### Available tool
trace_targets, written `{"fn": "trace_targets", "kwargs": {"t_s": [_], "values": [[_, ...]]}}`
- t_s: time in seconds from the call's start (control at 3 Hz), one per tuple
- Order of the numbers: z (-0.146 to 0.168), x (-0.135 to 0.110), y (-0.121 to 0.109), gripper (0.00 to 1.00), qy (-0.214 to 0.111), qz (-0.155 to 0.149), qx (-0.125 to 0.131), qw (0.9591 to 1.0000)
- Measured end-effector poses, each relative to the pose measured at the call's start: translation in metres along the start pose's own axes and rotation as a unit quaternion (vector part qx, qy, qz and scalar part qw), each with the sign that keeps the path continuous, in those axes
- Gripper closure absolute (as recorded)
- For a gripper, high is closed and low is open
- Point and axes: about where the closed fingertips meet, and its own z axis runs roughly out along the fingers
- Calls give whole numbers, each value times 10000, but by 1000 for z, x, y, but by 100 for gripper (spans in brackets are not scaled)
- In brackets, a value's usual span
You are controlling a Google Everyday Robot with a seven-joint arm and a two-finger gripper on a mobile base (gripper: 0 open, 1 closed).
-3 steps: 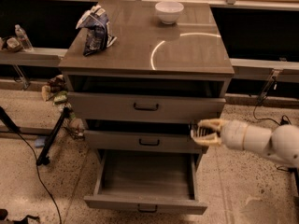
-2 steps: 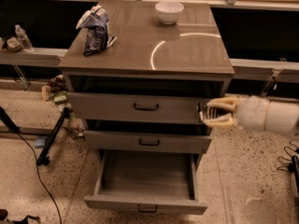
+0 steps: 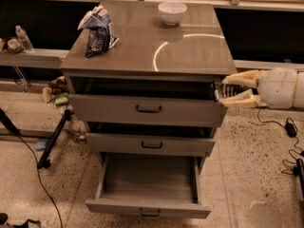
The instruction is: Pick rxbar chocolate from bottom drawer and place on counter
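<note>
My gripper point(image 3: 222, 91) is at the right side of the cabinet, level with the top drawer and just below the counter's point(image 3: 194, 49) right edge. Its cream fingers point(image 3: 242, 77) are closed on a small dark flat thing with pale marks, the rxbar chocolate point(image 3: 225, 90). The bottom drawer point(image 3: 149, 178) is pulled wide open, and its grey wood-grain floor shows nothing on it. The glossy counter carries a curved light reflection.
A blue-and-white chip bag point(image 3: 97, 30) lies at the counter's left and a white bowl point(image 3: 172, 12) at its back. The top drawer point(image 3: 147, 109) and middle drawer point(image 3: 151, 144) stand slightly open. A dark stand leg point(image 3: 52, 139) and cables point(image 3: 285, 125) lie on the floor.
My gripper has risen from the level of the middle drawer to the level of the top drawer, beside the counter's right edge, and moved slightly right.
</note>
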Motion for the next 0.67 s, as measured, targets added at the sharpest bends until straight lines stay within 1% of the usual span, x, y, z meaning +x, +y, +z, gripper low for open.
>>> {"fn": "trace_targets", "kwargs": {"t_s": [0.33,0.67], "values": [[10,-6,-8,100,49,53,-61,10000],[26,-9,-45,100,267,-72,-91,9996]]}}
